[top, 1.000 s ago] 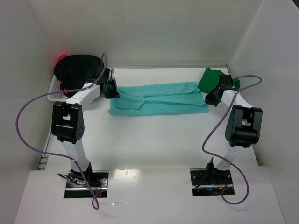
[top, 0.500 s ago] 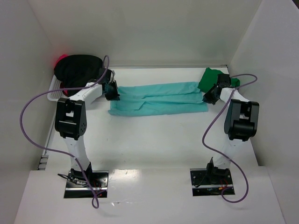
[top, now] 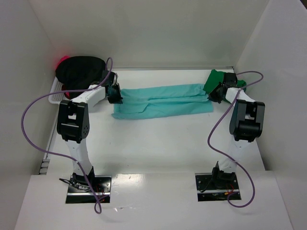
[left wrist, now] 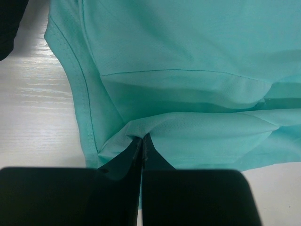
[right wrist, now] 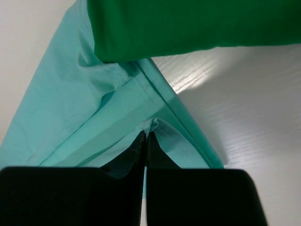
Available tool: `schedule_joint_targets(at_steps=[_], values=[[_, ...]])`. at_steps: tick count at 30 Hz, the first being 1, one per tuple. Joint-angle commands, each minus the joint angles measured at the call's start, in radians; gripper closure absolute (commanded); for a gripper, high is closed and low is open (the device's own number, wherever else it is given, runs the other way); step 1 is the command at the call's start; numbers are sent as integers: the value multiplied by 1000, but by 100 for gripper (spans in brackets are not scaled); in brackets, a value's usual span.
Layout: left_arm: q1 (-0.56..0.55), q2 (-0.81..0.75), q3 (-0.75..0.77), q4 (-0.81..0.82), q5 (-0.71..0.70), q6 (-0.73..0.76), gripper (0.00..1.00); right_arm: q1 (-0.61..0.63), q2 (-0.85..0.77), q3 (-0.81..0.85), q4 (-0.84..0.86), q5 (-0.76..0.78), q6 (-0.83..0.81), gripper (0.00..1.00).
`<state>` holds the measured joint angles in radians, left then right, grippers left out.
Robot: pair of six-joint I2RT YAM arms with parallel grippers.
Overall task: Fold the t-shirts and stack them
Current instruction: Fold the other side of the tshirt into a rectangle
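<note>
Left jaws: pressed together, pinching a small ridge of the light teal t-shirt [top: 163,99] at one end. Right jaws: likewise clamped tight, on a peak of the same shirt's hem at the opposite end.

The shirt lies on the tabletop [top: 158,143] as a long folded band, stretched between the two pairs of jaws.

Dark green t-shirt [top: 213,80] lies folded just beyond the right jaws, its edge over the teal corner.

Black t-shirt [top: 80,69] is heaped beyond the left jaws on their outer side, with the red-pink t-shirt [top: 61,61] peeking out behind it.
</note>
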<state>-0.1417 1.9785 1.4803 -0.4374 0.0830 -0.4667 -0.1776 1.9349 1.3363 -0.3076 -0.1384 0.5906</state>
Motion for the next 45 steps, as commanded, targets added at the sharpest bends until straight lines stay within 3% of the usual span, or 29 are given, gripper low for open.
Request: schedule_joint_targets(at_steps=[1, 7, 9, 10, 12, 15, 21, 25, 28, 33, 39, 45], values=[[7, 5, 28, 2, -19, 30, 100, -11, 47, 78, 47, -4, -32, 100], [7, 14, 31, 2, -19, 30, 100, -8, 72, 81, 59, -26, -37, 91], [7, 17, 41, 2, -8, 30, 98, -2, 79, 81, 74, -30, -43, 81], [7, 23, 47, 2, -4, 30, 94, -2, 79, 81, 74, -38, -46, 70], [7, 23, 60, -7, 21, 40, 85, 0, 79, 81, 76, -50, -56, 62], [7, 4, 69, -7, 51, 49, 62, 7, 51, 81, 91, -50, -70, 38], [7, -53, 101, -7, 110, 85, 38, 29, -84, 61, 105, -69, -81, 14], [7, -152, 109, -7, 80, 85, 17, 83, -208, 61, 105, -59, -110, 7], [-1, -217, 83, -7, 47, 85, 10, 135, -254, 71, 88, -67, -121, 2], [-29, -381, -76, 17, 32, 58, 2, 343, -292, 40, 91, -46, -100, 1], [-41, -509, -321, 78, 123, -17, 3, 518, -240, -58, 191, -86, 15, 1], [-41, -516, -409, 98, 87, -70, 9, 657, -89, 3, 219, -86, 55, 3]])
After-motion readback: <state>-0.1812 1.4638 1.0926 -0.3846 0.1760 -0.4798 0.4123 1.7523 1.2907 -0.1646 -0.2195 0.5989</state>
